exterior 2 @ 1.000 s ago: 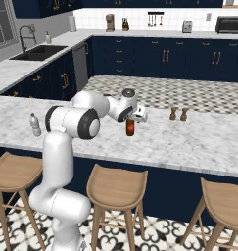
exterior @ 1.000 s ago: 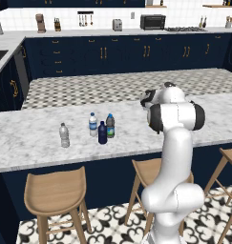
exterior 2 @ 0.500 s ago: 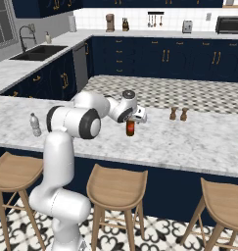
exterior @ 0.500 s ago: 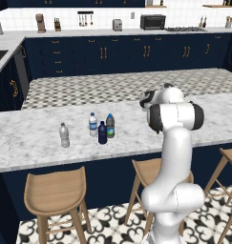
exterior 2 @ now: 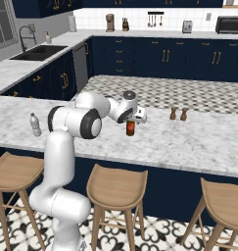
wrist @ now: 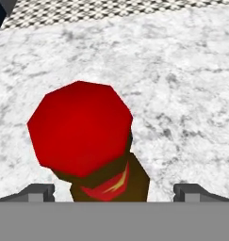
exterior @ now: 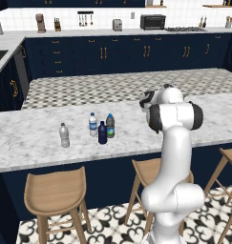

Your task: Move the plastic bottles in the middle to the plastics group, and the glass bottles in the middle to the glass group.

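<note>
We count four bottles standing together on the marble worktop [exterior: 31, 138]: one greyish clear water bottle [exterior: 64, 135], one water bottle with a blue cap and blue label [exterior: 92, 124], one solid navy bottle [exterior: 102, 133] and one dark bottle with a blue cap and blue-green label [exterior: 110, 126]. Well apart from them stands one amber-brown bottle [exterior 2: 130, 128] with a red cap and orange-red label, upright, and farther along two small brown mills [exterior 2: 178, 113]. We see our claw [wrist: 114, 190] spread wide just above the amber bottle, a tip on either side of it, not touching.
</note>
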Available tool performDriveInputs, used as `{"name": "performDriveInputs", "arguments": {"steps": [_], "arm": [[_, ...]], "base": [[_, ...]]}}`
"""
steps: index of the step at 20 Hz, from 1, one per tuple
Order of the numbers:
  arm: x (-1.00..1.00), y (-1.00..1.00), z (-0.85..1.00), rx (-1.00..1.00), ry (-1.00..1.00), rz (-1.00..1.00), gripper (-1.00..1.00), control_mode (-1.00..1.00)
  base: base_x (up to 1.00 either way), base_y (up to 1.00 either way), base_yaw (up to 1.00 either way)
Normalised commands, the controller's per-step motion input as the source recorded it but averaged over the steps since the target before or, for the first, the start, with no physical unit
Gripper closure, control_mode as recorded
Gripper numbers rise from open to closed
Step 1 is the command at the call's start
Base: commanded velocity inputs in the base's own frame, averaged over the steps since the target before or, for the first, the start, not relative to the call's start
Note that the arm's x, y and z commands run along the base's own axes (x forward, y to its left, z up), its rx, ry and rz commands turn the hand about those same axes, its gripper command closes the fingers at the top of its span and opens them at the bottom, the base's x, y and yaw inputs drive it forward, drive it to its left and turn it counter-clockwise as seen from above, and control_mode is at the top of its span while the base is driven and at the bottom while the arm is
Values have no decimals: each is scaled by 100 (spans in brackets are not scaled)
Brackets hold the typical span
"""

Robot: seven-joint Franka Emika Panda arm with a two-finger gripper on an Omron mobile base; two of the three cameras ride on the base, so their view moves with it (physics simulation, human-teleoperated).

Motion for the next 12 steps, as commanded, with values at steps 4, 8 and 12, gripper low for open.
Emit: {"name": "performDriveInputs", "arguments": {"steps": [4, 8, 12], "arm": [[0, 0, 0, 0, 0, 0, 100, -100], [0, 0, 0, 0, 0, 0, 100, -100], [0, 0, 0, 0, 0, 0, 100, -100]], "base": [[0, 0, 0], [0, 0, 0], [0, 0, 0]]}}
